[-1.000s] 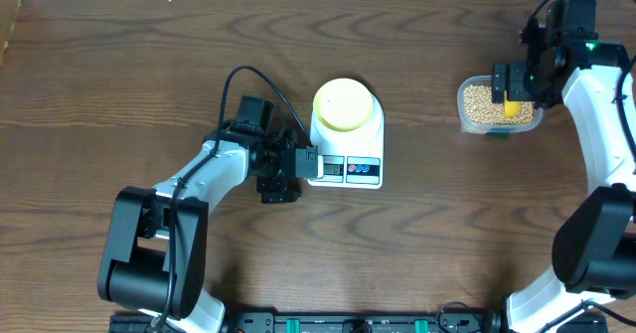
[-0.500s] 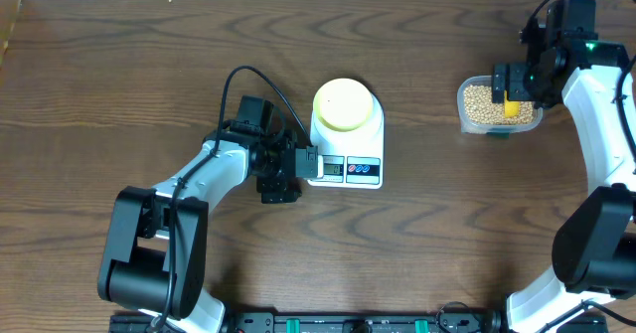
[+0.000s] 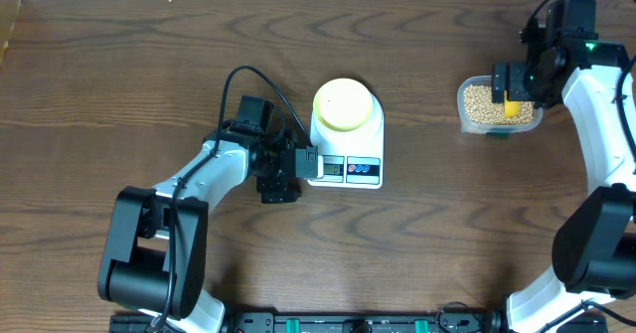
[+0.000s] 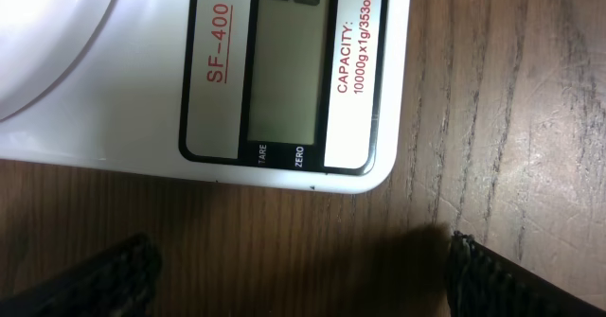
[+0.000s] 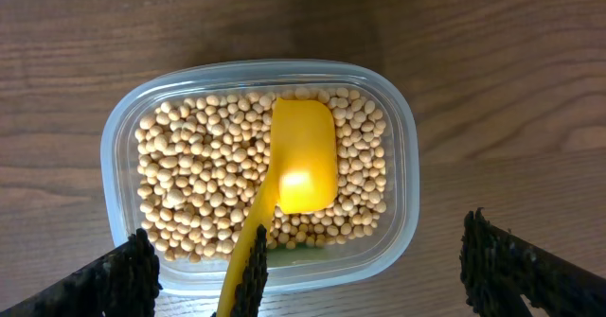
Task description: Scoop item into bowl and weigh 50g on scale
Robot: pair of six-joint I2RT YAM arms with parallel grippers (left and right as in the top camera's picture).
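The white scale [image 3: 363, 164] stands mid-table with the pale yellow-green bowl [image 3: 344, 105] on its platform. My left gripper [image 3: 298, 167] is at the scale's front left corner. In the left wrist view its display [image 4: 284, 61] fills the top, and the gripper [image 4: 303, 293] is open over bare wood. The tan beans [image 5: 199, 166] fill a clear tub [image 5: 402, 147] at the right. A yellow scoop [image 5: 303, 156] lies on them, its handle [image 5: 239, 274] running back between my fingers. My right gripper [image 5: 312, 284] hangs open above the tub [image 3: 467, 109], touching nothing.
Brown wooden table [image 3: 149, 75] with a pale wall edge along the back. A black cable [image 3: 253, 75] loops from the left arm to its gripper. A dark ribbed strip [image 5: 258, 279] runs along the scoop handle.
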